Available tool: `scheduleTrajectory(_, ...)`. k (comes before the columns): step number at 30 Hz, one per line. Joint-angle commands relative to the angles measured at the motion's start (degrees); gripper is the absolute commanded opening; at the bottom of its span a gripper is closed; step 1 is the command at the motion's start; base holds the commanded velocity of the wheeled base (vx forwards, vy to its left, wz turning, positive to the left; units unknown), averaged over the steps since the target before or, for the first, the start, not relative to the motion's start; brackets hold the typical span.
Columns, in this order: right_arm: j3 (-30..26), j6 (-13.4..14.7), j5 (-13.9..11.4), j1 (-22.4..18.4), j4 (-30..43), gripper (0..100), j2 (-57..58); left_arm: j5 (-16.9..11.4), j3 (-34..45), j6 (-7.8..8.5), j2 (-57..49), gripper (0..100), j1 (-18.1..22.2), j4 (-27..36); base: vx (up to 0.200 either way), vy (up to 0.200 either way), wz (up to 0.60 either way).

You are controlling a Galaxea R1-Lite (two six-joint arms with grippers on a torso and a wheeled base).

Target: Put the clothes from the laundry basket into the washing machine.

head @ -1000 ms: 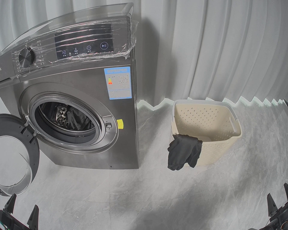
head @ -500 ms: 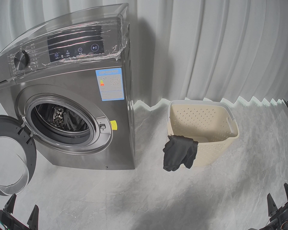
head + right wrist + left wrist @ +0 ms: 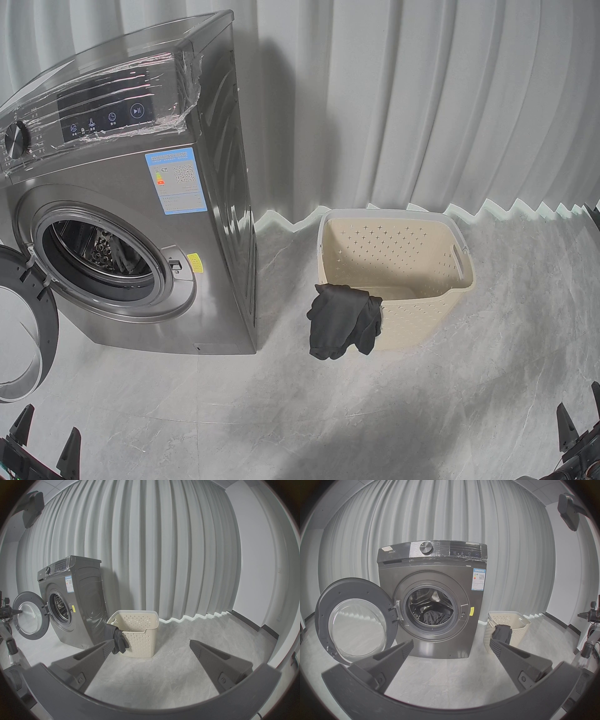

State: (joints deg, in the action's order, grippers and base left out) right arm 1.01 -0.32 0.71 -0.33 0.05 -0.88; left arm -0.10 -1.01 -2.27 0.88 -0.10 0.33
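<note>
A grey front-loading washing machine [image 3: 206,187] [image 3: 431,561] [image 3: 84,583] stands at the left with its round door [image 3: 19,337] [image 3: 353,620] swung open. Dark clothes [image 3: 432,616] lie inside the drum [image 3: 100,253]. To its right on the floor is a cream laundry basket [image 3: 431,250] [image 3: 515,619] [image 3: 143,630]. A black garment [image 3: 340,319] [image 3: 501,633] [image 3: 117,634] hangs over the basket's near-left rim. My left gripper [image 3: 45,437] [image 3: 451,645] hangs open low at the left, far from the machine. My right gripper [image 3: 581,412] [image 3: 151,645] is open low at the right, well short of the basket.
White curtains [image 3: 406,94] cover the wall behind the machine and basket. The grey marble-look floor [image 3: 350,412] stretches bare between the grippers and the basket. A dark baseboard [image 3: 253,625] runs along the right wall.
The whole head view has swung to the right, so the machine and basket sit further left in the picture. Both grippers have moved a short way at the same height and stay open.
</note>
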Motion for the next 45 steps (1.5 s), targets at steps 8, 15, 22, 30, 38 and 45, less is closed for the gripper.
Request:
scheduleTrajectory(8, -1.01, -0.03, 0.0, -0.02, -0.05, 100, 0.88, 0.01, 0.92, -0.02, -0.88, 100, 0.01, 0.02, 0.0, -0.1, 0.0)
scheduleTrajectory(15, -1.01, -0.03, 0.0, -0.02, -0.05, 100, 0.88, 0.01, 0.92, 0.16, -0.88, 100, 0.1, -0.07, 0.0, -0.057, 0.0)
scheduleTrajectory(22, -1.01, -0.03, 0.0, -0.02, 0.04, 100, 0.88, 0.01, 0.84, 0.16, -0.88, 100, 0.1, 0.02, 0.0, 0.0, 0.0)
scheduleTrajectory(30, -1.01, -0.03, 0.0, -0.02, 0.04, 100, 0.88, 0.01, 0.84, 0.07, -0.88, 100, 0.1, 0.02, 0.15, 0.0, 0.0)
scheduleTrajectory(38, -1.01, -0.03, 0.0, -0.02, -0.05, 100, 0.88, 0.01, 0.84, 0.07, -0.88, 100, 0.1, 0.02, 0.0, 0.0, 0.0)
scheduleTrajectory(45, -1.01, -0.12, -0.09, -0.11, 0.04, 100, 0.88, 0.01, 0.92, 0.07, -0.88, 100, 0.1, 0.02, 0.143, 0.0, 0.0)
